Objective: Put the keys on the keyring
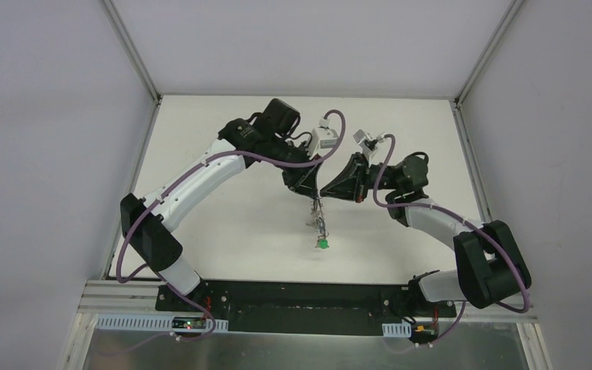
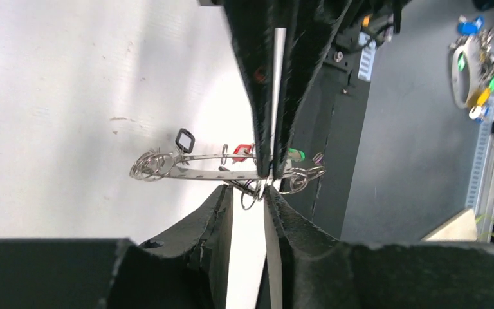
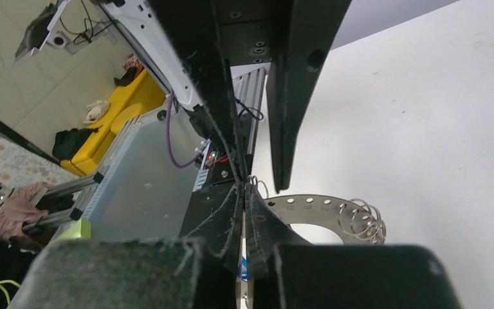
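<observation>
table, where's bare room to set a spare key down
Bare table between the left arm and the keyring, likewise between keyring and right arm, plus both far corners. Crowded at centre, where the left gripper and right gripper meet above the keyring.

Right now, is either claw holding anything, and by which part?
The right claw pinches the keyring by its flat metal band. The left claw is open at the same spot and seems to hold nothing.
</observation>
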Robot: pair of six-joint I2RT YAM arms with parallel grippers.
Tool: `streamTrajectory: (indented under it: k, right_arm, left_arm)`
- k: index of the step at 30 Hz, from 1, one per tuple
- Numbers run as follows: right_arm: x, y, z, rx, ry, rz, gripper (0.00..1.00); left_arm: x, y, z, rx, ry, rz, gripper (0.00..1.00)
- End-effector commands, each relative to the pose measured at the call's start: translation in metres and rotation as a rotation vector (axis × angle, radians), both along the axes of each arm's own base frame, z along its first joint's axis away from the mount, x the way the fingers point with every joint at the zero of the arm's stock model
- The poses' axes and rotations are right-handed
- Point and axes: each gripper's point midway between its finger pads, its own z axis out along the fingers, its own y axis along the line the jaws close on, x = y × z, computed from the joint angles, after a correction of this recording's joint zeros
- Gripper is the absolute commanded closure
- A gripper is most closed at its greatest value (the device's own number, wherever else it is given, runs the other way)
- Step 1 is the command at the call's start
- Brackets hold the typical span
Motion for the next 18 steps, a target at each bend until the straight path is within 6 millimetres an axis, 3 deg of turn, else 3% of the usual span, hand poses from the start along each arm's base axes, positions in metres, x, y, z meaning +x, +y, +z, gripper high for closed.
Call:
streamTrajectory:
  k: [1,8,18]
  right_arm:
    - [0.000,-0.012,0.045,0.120,-0.104,-0.061,1.00]
    - [0.013,-0.020,0.051,0.163,-0.058,-0.146,1.00]
    - [0.014,-0.025,0.058,0.191,-0.035,-0.161,1.00]
  left_arm:
    - [0.009,-0.004,0.049,-0.209,-0.028,0.035,0.73]
    - [0.014,-0.008,0.060,-0.320,-0.070,0.050,0.63]
    - [0.016,-0.021,0.054,-0.379,-0.034,0.019,0.60]
